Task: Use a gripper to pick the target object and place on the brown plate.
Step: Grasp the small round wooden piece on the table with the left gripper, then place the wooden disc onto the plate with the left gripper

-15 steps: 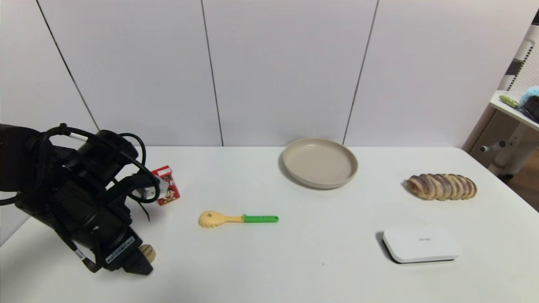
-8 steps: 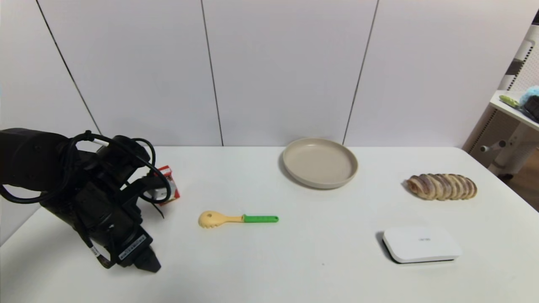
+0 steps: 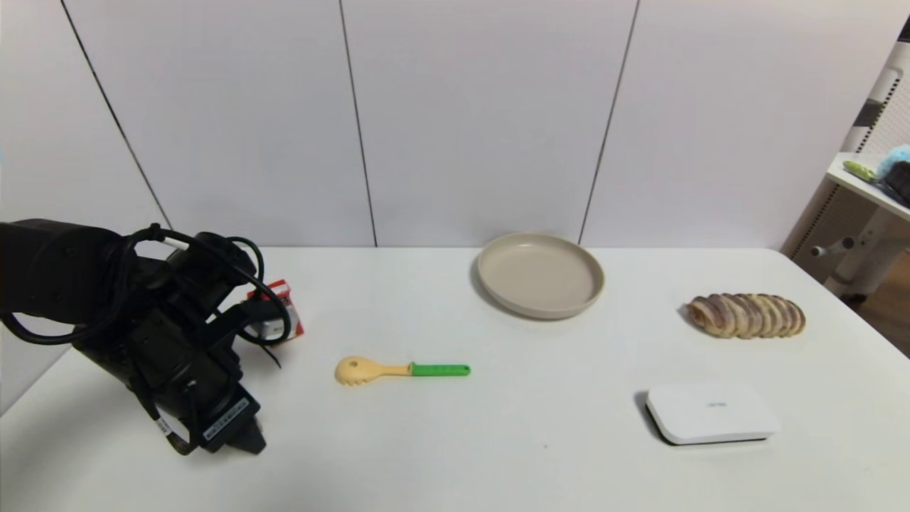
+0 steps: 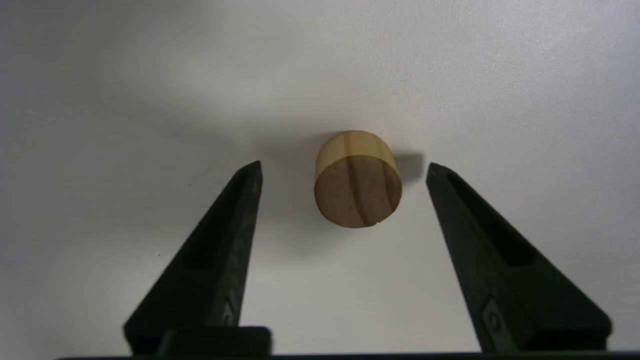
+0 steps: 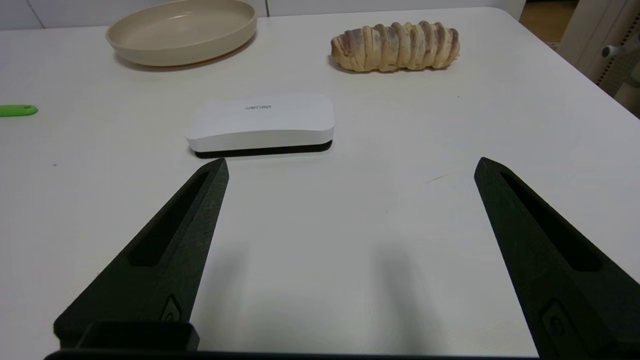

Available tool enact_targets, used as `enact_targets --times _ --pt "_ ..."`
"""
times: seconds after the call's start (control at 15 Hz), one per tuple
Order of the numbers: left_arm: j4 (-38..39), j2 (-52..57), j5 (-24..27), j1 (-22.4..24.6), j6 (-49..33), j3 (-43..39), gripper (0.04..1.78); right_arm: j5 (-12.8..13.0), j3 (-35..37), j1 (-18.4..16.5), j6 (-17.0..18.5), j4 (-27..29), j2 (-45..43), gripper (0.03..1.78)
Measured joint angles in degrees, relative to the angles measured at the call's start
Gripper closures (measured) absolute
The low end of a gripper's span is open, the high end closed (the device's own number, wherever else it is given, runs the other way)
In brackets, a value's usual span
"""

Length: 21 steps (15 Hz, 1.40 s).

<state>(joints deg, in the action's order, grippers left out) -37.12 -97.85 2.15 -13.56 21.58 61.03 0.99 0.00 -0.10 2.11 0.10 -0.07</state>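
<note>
In the left wrist view the small tan round chunk (image 4: 357,180) with two dark grooves lies on the white table between my left gripper's (image 4: 344,170) open fingers, near their tips and touching neither. In the head view the left gripper (image 3: 238,437) points down at the table's front left and hides the chunk. The brown plate (image 3: 540,274) sits empty at the back centre; it also shows in the right wrist view (image 5: 182,30). My right gripper (image 5: 350,167) is open and empty, low over the table's front right, out of the head view.
A yellow spoon with green handle (image 3: 402,370) lies right of the left gripper. A red carton (image 3: 281,313) stands behind the left arm. A striped bread loaf (image 3: 745,315) and a white flat box (image 3: 711,412) lie on the right.
My left gripper moved right and down over the chunk, which showed beside its tip a second ago and is now hidden under it in the head view. Nothing else moved.
</note>
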Motion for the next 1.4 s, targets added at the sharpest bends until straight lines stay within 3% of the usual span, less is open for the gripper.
enact_targets --times 0.2,0.27,0.73,0.93,1.4 --pt "-0.02 -0.11 0.24 0.0 -0.02 -0.04 1.04 0.0 0.0 0.0 0.0 -0.02 0.0 0.11" --pt "-0.02 -0.13 0.27 0.0 0.0 -0.06 1.3 0.0 0.0 0.0 0.0 -0.02 0.0 0.11" --pt "0.0 1.05 0.8 -0.2 0.09 1.07 1.31 0.0 0.0 0.0 0.0 0.0 0.0 0.11" --pt "2.58 2.65 4.63 -2.54 0.68 4.41 1.31 0.05 0.0 0.0 0.01 0.0 0.0 0.11" --pt "29.82 -2.43 5.07 -11.46 0.72 9.03 1.31 0.0 0.0 0.0 0.01 -0.02 0.0 0.11"
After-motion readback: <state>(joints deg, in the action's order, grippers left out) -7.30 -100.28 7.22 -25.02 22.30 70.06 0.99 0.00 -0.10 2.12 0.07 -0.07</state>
